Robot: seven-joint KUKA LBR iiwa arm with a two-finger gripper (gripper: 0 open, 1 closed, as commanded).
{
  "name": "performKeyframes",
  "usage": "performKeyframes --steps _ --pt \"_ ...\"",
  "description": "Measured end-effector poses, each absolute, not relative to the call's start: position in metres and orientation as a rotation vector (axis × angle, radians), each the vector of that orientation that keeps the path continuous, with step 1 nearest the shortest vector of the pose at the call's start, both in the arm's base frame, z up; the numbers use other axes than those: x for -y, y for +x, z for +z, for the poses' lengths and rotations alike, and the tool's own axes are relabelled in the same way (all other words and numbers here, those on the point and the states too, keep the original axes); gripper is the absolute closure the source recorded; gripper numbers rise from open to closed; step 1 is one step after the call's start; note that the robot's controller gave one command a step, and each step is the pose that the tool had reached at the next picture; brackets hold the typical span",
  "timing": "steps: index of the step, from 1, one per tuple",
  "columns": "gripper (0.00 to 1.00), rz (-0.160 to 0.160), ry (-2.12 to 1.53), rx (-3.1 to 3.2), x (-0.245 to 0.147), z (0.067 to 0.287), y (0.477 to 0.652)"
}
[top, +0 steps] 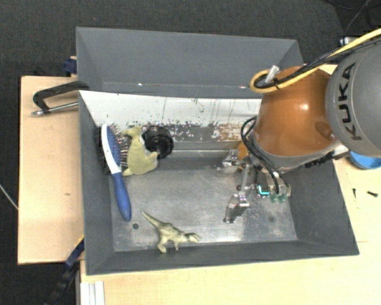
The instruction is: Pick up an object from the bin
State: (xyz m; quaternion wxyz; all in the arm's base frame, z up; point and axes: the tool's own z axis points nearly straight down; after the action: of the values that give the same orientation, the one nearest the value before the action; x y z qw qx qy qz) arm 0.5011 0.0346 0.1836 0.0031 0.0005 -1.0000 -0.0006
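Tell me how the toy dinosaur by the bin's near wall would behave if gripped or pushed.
The toy dinosaur looks like small moulded plastic, so probably light and stiff. Its thin tail may slip from a pinch. On the smooth bin floor it would likely slide, not roll.

A grey arm link [362, 100] was marked KUKA in black letters. Its wrist was capped by a rounded, glossy orange cover [292, 122], over which a yellow cable [317, 62] was looped. Black cables [267, 169] were strung beneath, beside a slim silvery gripper [238, 203].
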Motion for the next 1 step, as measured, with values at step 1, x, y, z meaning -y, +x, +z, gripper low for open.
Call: performKeyframes --steps 1 --pt "0.00 0.002 0.109 3.132 0.0355 0.0877 0.4918"
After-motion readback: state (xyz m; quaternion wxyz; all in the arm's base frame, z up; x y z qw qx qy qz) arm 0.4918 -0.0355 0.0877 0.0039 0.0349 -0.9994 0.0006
